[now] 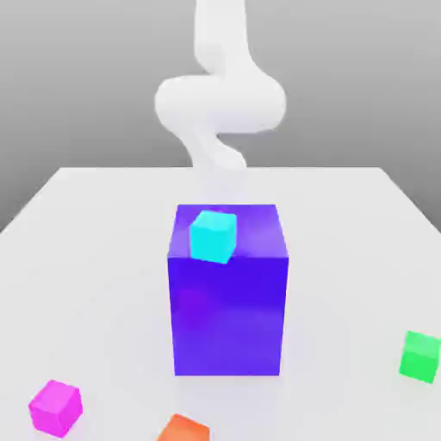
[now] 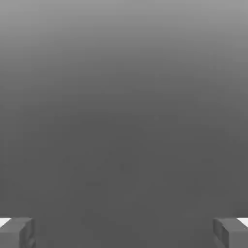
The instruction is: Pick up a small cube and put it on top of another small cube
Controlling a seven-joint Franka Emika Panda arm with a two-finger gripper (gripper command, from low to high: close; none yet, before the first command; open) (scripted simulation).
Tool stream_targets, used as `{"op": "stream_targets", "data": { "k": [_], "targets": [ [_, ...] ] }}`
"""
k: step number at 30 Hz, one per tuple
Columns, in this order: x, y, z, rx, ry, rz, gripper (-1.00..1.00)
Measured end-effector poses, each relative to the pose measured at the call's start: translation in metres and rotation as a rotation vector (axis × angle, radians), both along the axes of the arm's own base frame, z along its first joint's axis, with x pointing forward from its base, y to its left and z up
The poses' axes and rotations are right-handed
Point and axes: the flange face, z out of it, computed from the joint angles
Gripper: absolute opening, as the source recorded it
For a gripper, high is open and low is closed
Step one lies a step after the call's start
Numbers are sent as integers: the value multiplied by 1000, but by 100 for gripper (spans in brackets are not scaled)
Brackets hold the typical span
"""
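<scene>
Cubes scattered round a tall block, arm raised behind it.

You have the magenta cube point(image 1: 56, 407) near the table's point(image 1: 95, 258) front edge at the exterior view's left, with the orange cube point(image 1: 183, 428) close beside it toward the right — apart, not touching, and cut by the picture's lower border. Between them and the arm point(image 1: 220, 95) stands the blue block point(image 1: 228, 293), carrying a cyan cube point(image 1: 213, 235) on its top near the left edge. A green cube point(image 1: 421, 356) sits well apart at the right. Bare table lies open on both sides of the block. In the hand view your gripper point(image 2: 124, 232) faces plain grey, its fingertips point(image 2: 17, 232) spread wide — jaws open, holding nothing.
</scene>
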Motion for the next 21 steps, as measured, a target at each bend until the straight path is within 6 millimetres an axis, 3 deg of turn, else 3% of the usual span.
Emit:
{"op": "stream_targets", "data": {
  "k": [5,11,16,21],
  "targets": [
    [58,-35,-74,48,133,-23,0],
    [103,-78,-173,91,284,-69,0],
    [121,-114,-261,113,407,-121,0],
    [119,-156,-350,123,529,-191,0]
  ]
}}
